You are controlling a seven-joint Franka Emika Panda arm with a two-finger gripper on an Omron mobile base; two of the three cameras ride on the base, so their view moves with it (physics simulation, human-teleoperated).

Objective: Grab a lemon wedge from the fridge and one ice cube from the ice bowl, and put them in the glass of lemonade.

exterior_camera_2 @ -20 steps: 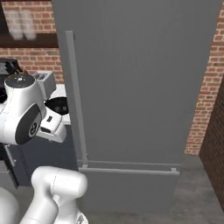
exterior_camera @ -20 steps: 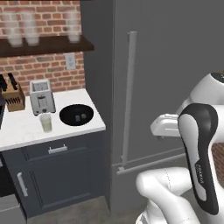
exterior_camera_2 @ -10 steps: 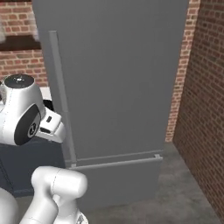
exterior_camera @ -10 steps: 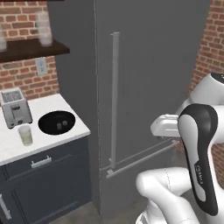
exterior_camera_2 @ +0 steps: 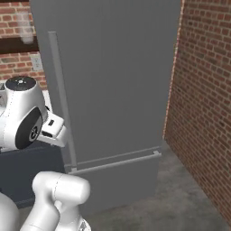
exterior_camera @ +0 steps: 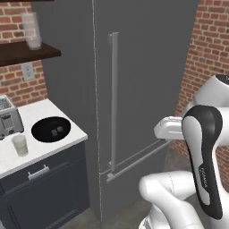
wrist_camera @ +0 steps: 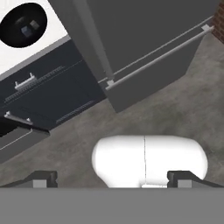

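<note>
Hand view: gripper (wrist_camera: 112,178) with fingers (wrist_camera: 41,178) spread wide apart, nothing between them, pointed down at grey floor. Beyond the fingertips, the base of the fridge (wrist_camera: 144,48), door shut, with a horizontal bar along its lower drawer. Top left corner, black ice bowl (wrist_camera: 22,20) on a white counter (wrist_camera: 52,33), two small cubes inside.

Left base view: fridge (exterior_camera: 147,67) tall and matte grey, shut, long upright handle (exterior_camera: 114,103) near its left edge. Left of the fridge, white counter (exterior_camera: 44,112) over dark cabinets (exterior_camera: 44,188). On the counter, ice bowl (exterior_camera: 51,129) nearest the fridge, glass of lemonade (exterior_camera: 20,146) just beside it toward the front edge, toaster (exterior_camera: 9,117) further left. Above, dark shelf (exterior_camera: 27,53) on a brick wall, carrying frosted glasses (exterior_camera: 31,30).

Right base view: fridge (exterior_camera_2: 122,72) closed, brick wall (exterior_camera_2: 203,90) to its right. Lemon wedge nowhere to be made out with the door shut.
</note>
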